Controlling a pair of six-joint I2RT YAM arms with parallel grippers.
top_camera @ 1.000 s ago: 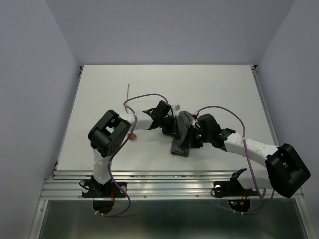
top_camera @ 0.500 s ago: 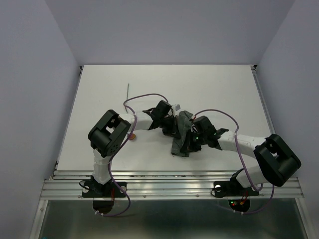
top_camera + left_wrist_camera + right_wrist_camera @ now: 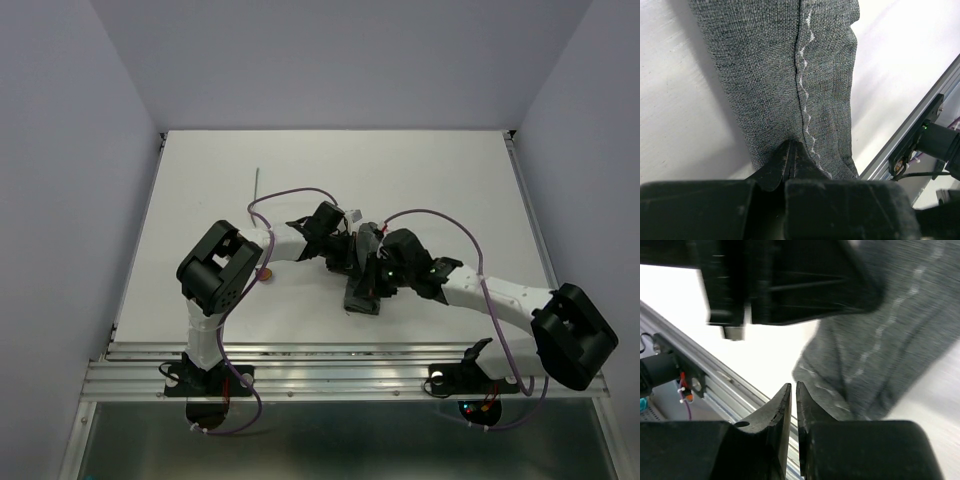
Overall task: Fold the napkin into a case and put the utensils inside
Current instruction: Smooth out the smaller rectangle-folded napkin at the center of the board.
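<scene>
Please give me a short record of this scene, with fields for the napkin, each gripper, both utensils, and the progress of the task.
napkin: folded into a narrow long strip, between the two grippers
left gripper: shut, pinching one long edge of the napkin
right gripper: jaws almost together, tips at the napkin's edge; grip unclear
slim grey utensil: on the table, far left, apart from the napkin
spoon: only its red bowl shows, beside the left arm
progress: utensils not yet inside the napkin

Looks like a robotics lab test cell to me: bare white table (image 3: 200, 190), plain lavender walls (image 3: 60, 150), aluminium rail (image 3: 340, 362) with cabled arms (image 3: 212, 275) bolted on.
</scene>
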